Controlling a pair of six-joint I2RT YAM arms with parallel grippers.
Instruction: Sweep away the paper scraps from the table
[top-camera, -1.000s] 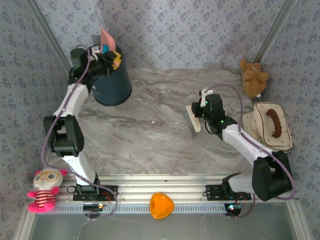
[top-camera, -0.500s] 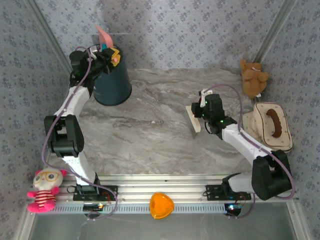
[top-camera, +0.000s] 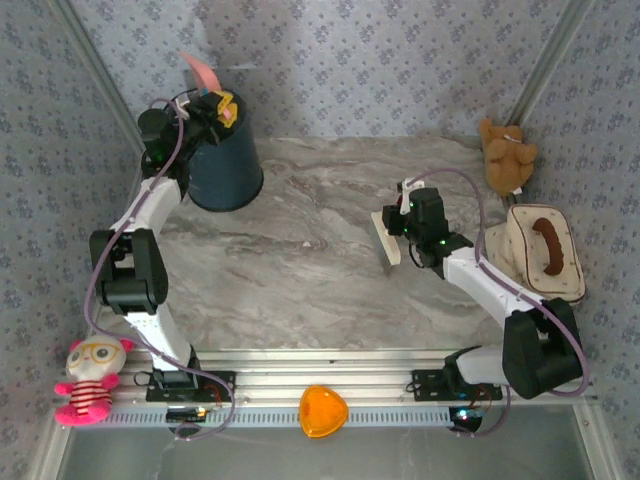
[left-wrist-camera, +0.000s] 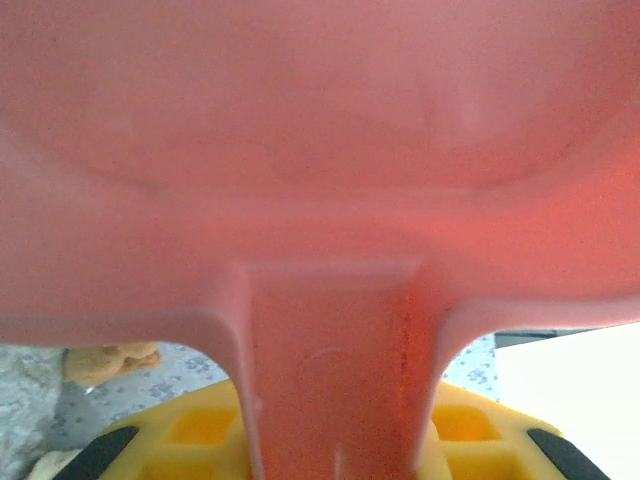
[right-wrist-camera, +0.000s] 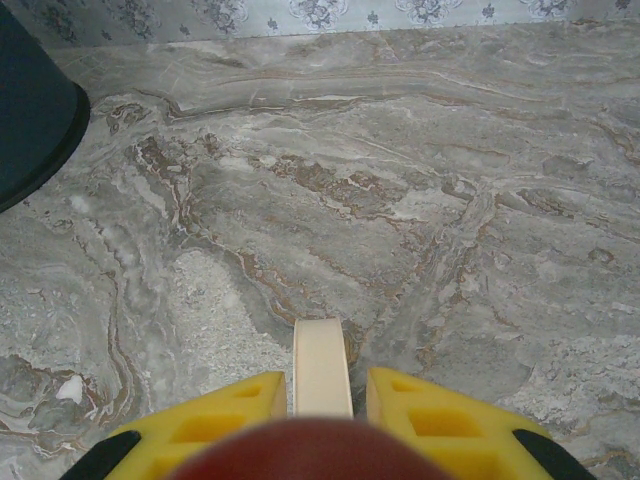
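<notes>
What matters for us is how the pan (top-camera: 205, 72) stands to the bin (top-camera: 228, 165). The left gripper (top-camera: 217, 108) hangs at the bin's upper rim in the back-left corner of the table (top-camera: 300, 280). The pan rises from it, handle low between the fingers and blade slanting up toward the wall, so its long axis runs steeply upward from the bin's mouth. In the left wrist view the pink handle runs straight down between the yellow fingers (left-wrist-camera: 160, 455), which are clenched on it. Where the scraps are we cannot tell: the pan's hollow and the bin's inside are both hidden from us, and we judge they lie in one or the other. The left arm is plainly the nearer one to the bin. The right gripper (right-wrist-camera: 322, 395) hangs well apart, over the marble toward the right side, clamped on the cream handle of the brush (top-camera: 388, 245). Whether the brush head touches the tabletop or is held above it, we cannot say. Any further tipping, as we read it, turns on keeping the blade over the bin's mouth rather than beside it.
</notes>
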